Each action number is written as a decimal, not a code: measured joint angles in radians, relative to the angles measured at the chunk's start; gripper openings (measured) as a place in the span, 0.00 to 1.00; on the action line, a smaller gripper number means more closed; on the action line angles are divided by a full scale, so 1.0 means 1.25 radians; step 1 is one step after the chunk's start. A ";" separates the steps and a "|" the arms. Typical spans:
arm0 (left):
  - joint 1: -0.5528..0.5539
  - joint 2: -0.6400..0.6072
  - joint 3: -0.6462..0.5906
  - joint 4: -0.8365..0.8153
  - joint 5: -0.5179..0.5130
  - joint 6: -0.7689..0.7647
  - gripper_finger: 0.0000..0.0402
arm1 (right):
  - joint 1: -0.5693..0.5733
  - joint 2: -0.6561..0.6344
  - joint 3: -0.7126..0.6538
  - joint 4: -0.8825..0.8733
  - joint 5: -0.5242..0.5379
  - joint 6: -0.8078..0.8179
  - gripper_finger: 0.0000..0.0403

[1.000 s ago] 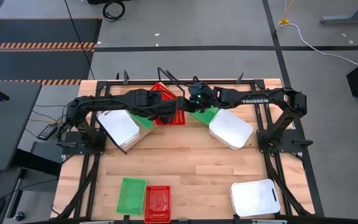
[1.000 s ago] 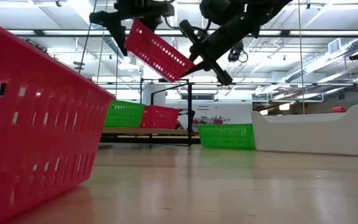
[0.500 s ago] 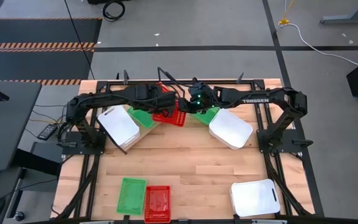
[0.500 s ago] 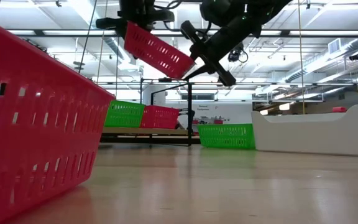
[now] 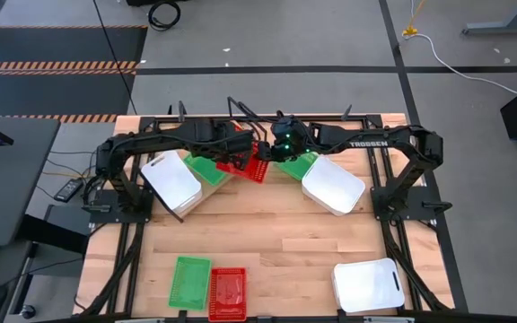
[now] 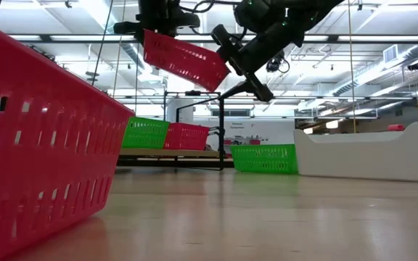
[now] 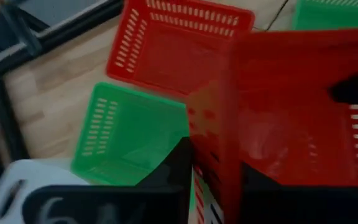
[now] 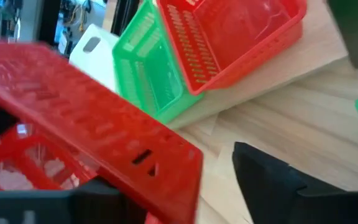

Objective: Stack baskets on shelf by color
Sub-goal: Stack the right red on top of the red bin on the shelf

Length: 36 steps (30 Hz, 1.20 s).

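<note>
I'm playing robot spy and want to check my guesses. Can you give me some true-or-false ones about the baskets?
1. A raised red basket hangs in the air above the shelf. True.
2. The left tool pinches that basket's wall. True.
3. The right tool is far away from the raised basket. False: it is right at the basket's other end.
4. Only white baskets sit on the shelf. False: a green shelf basket and a red shelf basket sit there side by side.
5. A front green basket and a front red basket lie next to each other on the table. True.
</note>
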 joint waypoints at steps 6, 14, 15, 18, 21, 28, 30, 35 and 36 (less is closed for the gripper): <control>0.037 -0.004 0.000 -0.084 -0.026 0.105 0.01 | 0.000 0.000 0.000 0.000 -0.021 -0.026 0.66; 0.114 -0.007 0.000 -0.086 -0.029 0.226 0.01 | 0.002 -0.012 0.000 -0.019 -0.066 -0.072 0.67; 0.126 -0.007 0.000 -0.086 -0.032 0.241 0.01 | 0.004 -0.018 -0.001 -0.029 -0.067 -0.081 0.67; 0.157 -0.007 0.000 -0.081 -0.036 0.279 0.01 | 0.011 -0.044 -0.001 -0.044 -0.037 -0.100 0.67; 0.183 -0.007 0.000 -0.068 -0.035 0.315 0.01 | 0.010 -0.075 -0.001 -0.057 0.002 -0.109 0.67; 0.238 -0.007 0.000 0.056 0.042 0.396 0.01 | 0.009 -0.169 -0.001 -0.093 0.059 -0.110 0.66; 0.255 -0.007 0.000 0.101 0.086 0.418 0.01 | 0.016 -0.197 -0.001 -0.092 0.078 -0.110 0.66; 0.297 -0.007 0.000 0.138 0.145 0.476 0.01 | 0.033 -0.255 -0.001 -0.093 0.112 -0.111 0.66; 0.304 -0.005 0.000 0.140 0.150 0.482 0.01 | 0.035 -0.264 -0.001 -0.095 0.118 -0.110 0.66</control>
